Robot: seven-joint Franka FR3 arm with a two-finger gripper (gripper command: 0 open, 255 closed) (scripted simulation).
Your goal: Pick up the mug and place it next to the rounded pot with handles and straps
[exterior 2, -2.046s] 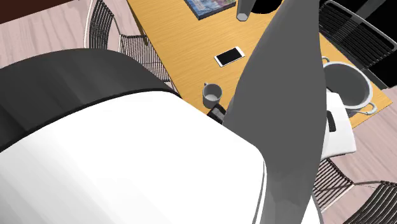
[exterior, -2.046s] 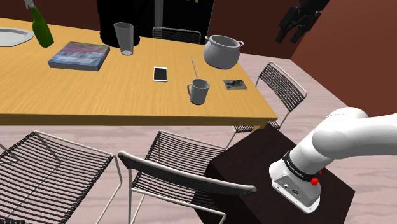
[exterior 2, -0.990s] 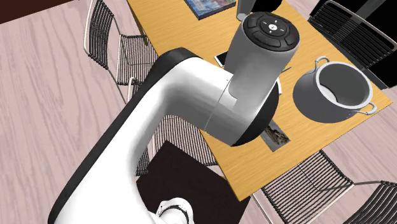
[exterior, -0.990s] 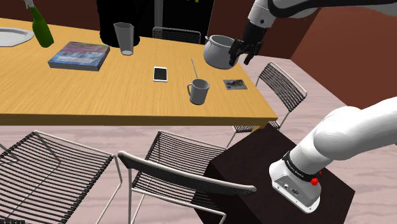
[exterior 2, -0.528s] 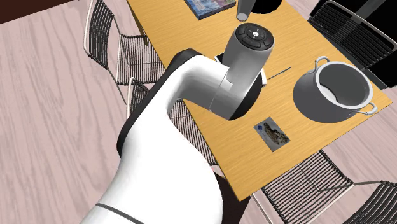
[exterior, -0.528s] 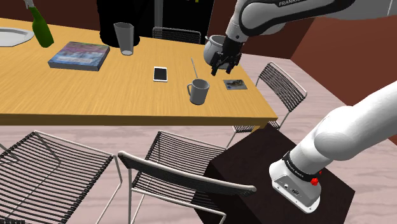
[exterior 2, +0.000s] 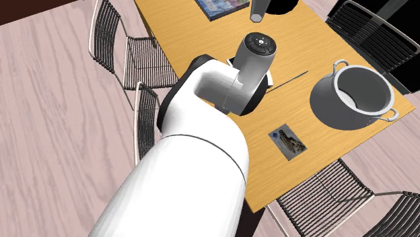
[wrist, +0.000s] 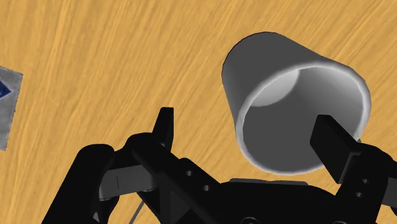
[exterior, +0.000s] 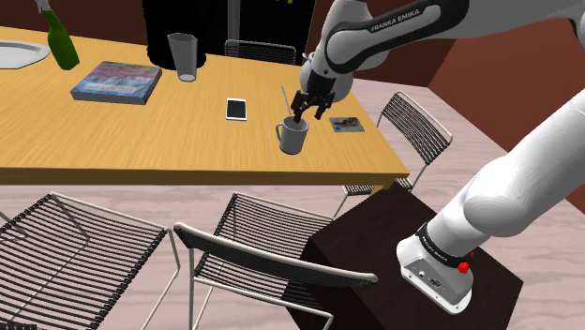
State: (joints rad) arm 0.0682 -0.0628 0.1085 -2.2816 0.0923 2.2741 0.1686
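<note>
Gripper (exterior: 308, 112) at shoulder view's centre, fingers (wrist: 164, 127) spread wide over grey mug (exterior: 292, 138), open desk (exterior: 141, 141) toward near edge, pot (exterior 2: 328, 111) by far corner.

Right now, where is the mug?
In the shoulder view, the grey mug stands on the table just below the open hand, right of the phone.

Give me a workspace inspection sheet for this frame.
Surface: wooden table.
Job's things: grey mug upright on the table; grey pot with handles, apart from it near the table's corner.
Clutter: phone, book, green bottle, tumbler, photo card.
Grippers: gripper open, just above the mug, not clasping it.
Cables: nothing seen.
Surroundings: wire chairs, dark stand, reddish wall.
</note>
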